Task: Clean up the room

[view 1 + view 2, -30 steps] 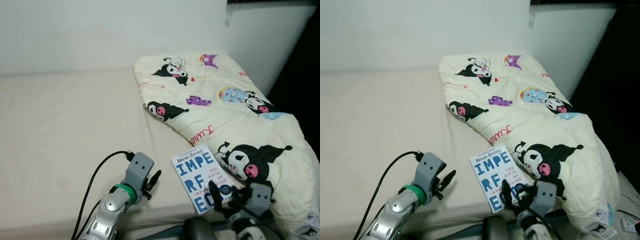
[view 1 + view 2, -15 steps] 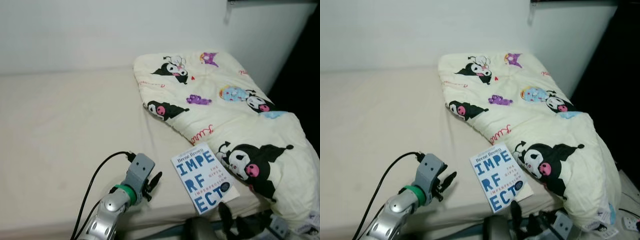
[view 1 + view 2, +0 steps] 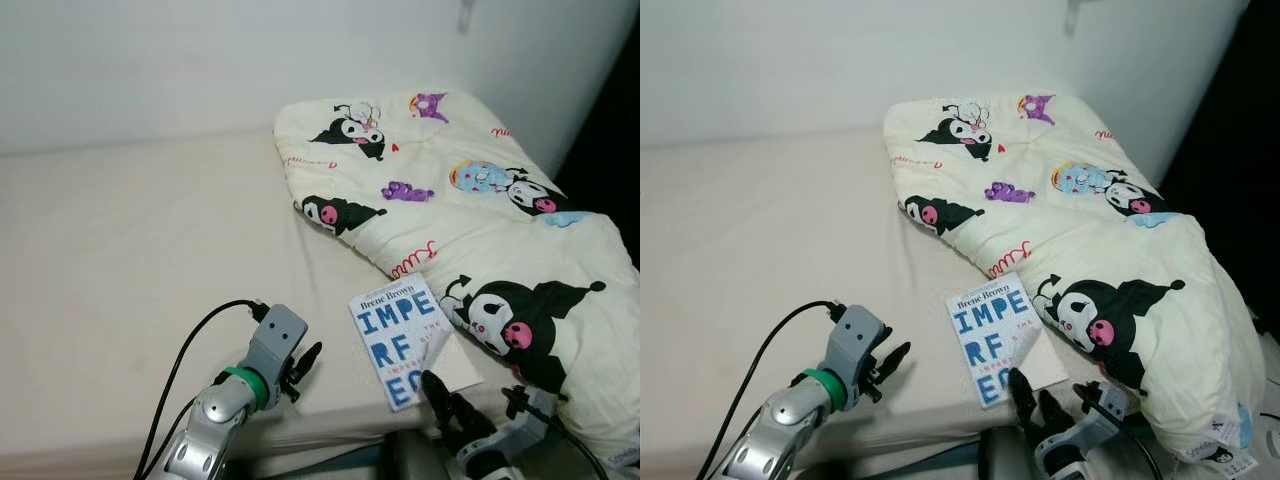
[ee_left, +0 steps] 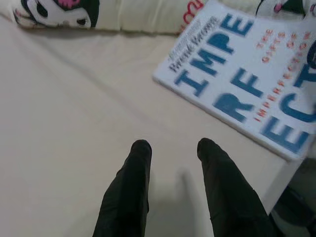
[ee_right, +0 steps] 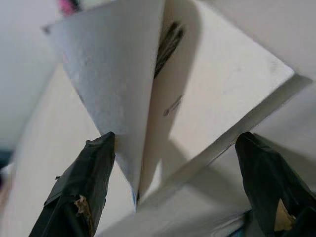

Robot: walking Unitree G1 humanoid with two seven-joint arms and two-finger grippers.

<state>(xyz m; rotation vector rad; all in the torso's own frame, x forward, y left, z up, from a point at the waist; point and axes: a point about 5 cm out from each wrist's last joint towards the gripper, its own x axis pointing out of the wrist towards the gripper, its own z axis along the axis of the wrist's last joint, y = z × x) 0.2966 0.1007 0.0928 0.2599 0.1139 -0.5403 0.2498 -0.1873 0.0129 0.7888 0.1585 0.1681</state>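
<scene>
A white paperback book [image 3: 400, 330] with blue letters lies at the near edge of the beige bed [image 3: 130, 250], next to a cream cartoon-print comforter [image 3: 480, 230]. The cover's near corner is curled up off the white page [image 3: 455, 368] below. My right gripper [image 3: 470, 395] is open at the book's near edge. In the right wrist view its fingers [image 5: 84, 187] straddle the raised cover [image 5: 113, 84] and the page, wide apart. My left gripper [image 3: 308, 358] hovers low over the sheet just left of the book [image 4: 247, 84], open with nothing between its fingers [image 4: 133, 177].
A white wall [image 3: 200, 70] runs behind the bed. Right of the bed is a dark gap [image 3: 610, 130]. The comforter hangs over the bed's near right corner [image 3: 1200, 400]. A black cable [image 3: 195, 345] loops from my left wrist.
The right gripper dropped below the bed edge, then rose again to the book's near edge. The cover's near corner now stands curled up. The camera has shifted slightly; the left arm held still.
</scene>
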